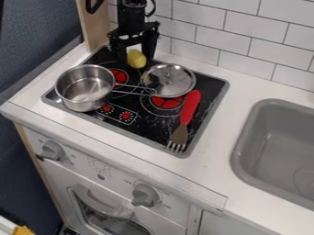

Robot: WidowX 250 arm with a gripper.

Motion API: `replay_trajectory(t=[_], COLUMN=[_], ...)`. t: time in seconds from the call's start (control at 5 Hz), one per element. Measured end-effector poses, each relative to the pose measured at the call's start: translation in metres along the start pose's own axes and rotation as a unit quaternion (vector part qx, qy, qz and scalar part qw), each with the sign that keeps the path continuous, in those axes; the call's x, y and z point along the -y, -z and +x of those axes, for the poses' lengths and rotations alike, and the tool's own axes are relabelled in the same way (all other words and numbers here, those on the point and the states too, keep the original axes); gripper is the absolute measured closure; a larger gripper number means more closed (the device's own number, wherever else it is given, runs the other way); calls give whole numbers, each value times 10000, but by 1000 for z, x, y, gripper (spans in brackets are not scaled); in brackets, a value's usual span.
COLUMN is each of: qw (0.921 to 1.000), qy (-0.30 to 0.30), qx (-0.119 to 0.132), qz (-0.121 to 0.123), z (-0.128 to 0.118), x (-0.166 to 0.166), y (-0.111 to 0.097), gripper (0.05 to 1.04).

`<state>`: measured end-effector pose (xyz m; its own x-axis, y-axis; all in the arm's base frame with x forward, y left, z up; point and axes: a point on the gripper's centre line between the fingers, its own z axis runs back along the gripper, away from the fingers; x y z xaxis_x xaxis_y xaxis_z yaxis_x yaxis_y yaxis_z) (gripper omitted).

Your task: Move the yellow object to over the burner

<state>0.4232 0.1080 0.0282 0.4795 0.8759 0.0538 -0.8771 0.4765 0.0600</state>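
The black tool [136, 56] hangs at the upper left of the frame, over the rear of the black stove top [142, 123], with the yellow object [136, 59] at its lower end. Whether the tool is gripping the object or merely standing around it, I cannot tell. The object appears just above and to the right of the red rear burner [118, 76] in the frame. Left of centre sits a metal pot [85, 88], its wire handle [133, 90] pointing right to the lower left edge of a round metal lid [167, 81]. The lid lies near the upper centre, just above the larger red burner [165, 102]. A fork with a red handle [191, 107] and metal tines [177, 146] lies at a slant right of centre, handle end up, tines down near the lower edge of the stove top. The white bench [211, 156] surrounds the stove top, and a grey sink [276, 147] is set into it at the right. White tiles [245, 39] cover the wall along the top. Below the bench, at the lower left, are two grey knobs [146, 195] and an oven door [101, 213].
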Motion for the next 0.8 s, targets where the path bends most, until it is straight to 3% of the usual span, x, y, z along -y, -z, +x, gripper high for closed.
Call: replay_trajectory(t=[0.2, 0.4, 0.8], qw=[9999, 9984, 9918], qy=[24, -193, -172], qx=[-135, -28, 210], qz=[-72, -526, -1252], z=[-6, 4, 0], x=[-4, -14, -27], y=[6, -26, -62], gripper=[84, 83, 83])
